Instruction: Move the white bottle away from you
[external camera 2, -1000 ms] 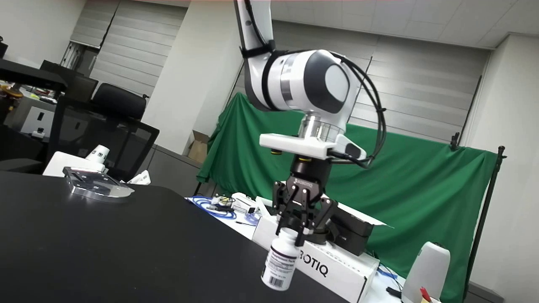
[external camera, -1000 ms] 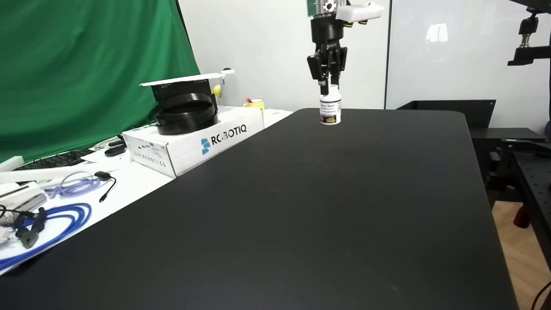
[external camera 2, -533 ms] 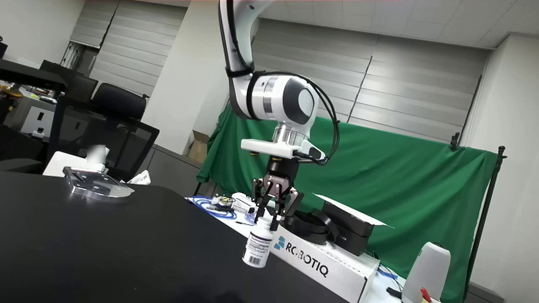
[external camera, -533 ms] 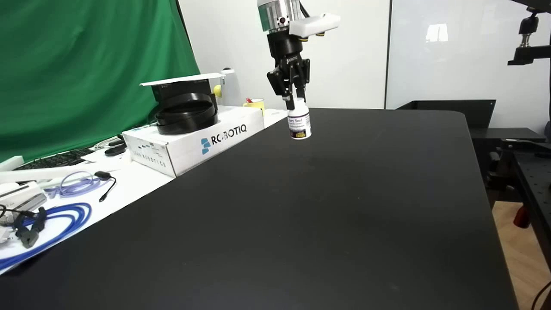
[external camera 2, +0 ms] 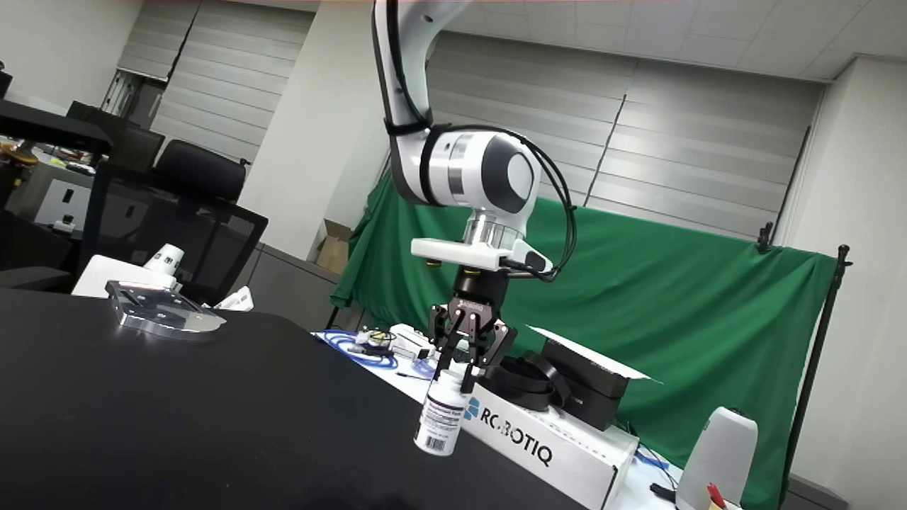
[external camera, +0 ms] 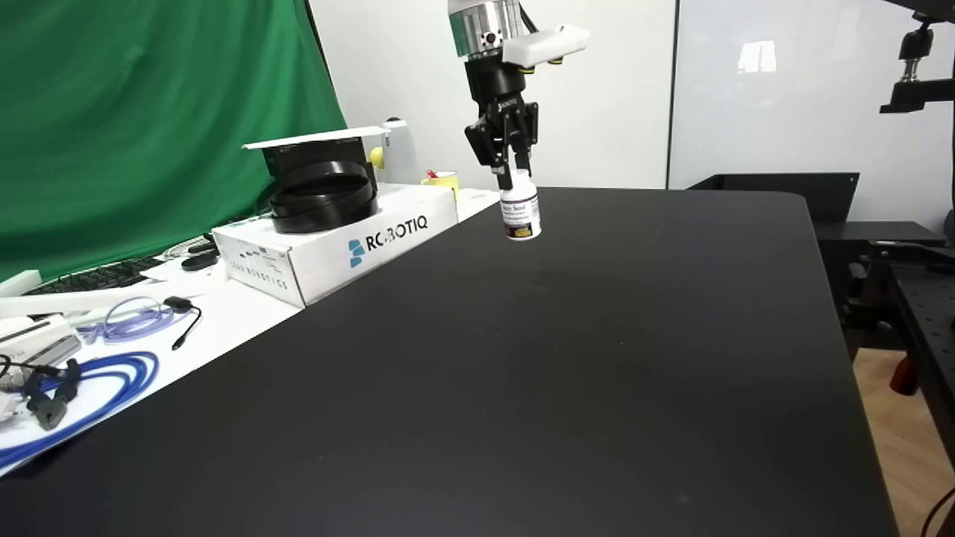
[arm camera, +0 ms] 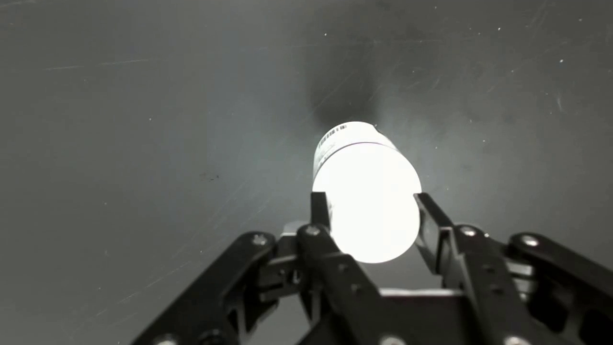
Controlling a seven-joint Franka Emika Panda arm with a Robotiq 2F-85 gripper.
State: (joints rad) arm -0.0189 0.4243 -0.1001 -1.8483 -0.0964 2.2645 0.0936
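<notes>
While the hand [external camera 2: 452,381] grips its top, the white bottle [external camera 2: 440,423] hangs beneath.

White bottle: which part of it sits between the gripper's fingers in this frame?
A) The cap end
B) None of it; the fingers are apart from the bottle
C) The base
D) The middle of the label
A: in the wrist view the fingers flank the white cap, and in both exterior views the labelled body of the white bottle hangs below them.
</notes>
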